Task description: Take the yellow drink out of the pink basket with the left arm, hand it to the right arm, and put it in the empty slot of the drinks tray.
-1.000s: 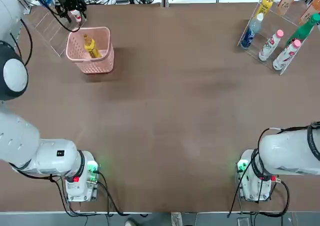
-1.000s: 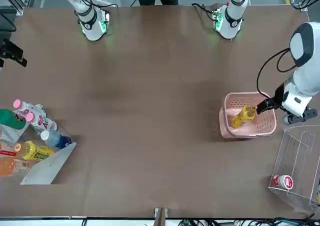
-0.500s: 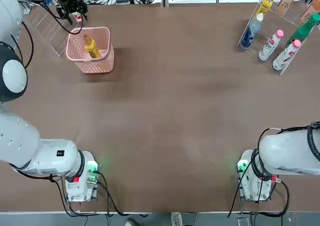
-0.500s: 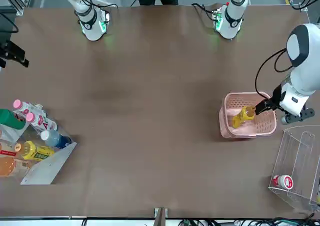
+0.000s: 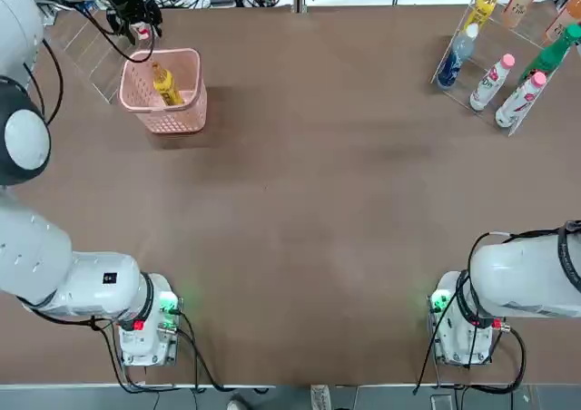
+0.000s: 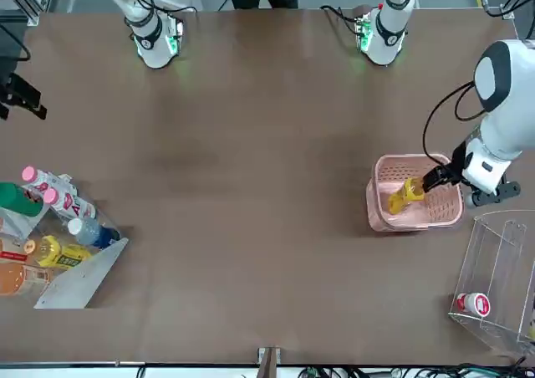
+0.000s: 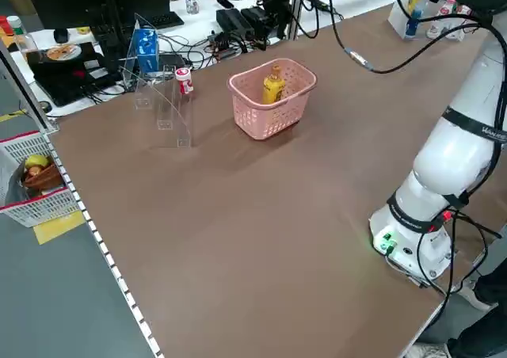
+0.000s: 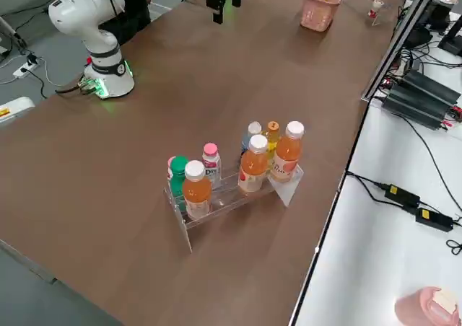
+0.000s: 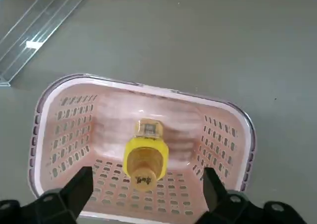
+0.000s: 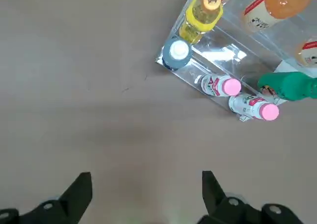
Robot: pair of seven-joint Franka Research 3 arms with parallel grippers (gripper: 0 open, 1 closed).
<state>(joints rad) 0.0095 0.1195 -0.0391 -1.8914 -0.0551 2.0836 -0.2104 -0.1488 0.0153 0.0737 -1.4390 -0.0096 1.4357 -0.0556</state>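
Almost exactly where it was before, my left pincer (image 9: 148, 170) is still over the basket. On the counter's far right, the drinks tray (image 6: 88, 278) holds its bottles; my right pincer (image 10: 147, 174) hangs near it, wide and empty. Inside the pink basket (image 7: 265, 123), the yellow drink (image 9: 146, 157) leans cap-up beneath my left pincer, also wide and empty. Descending off-line, I could catch the rim; gripping only the narrow cap could let the bottle swivel or slip.
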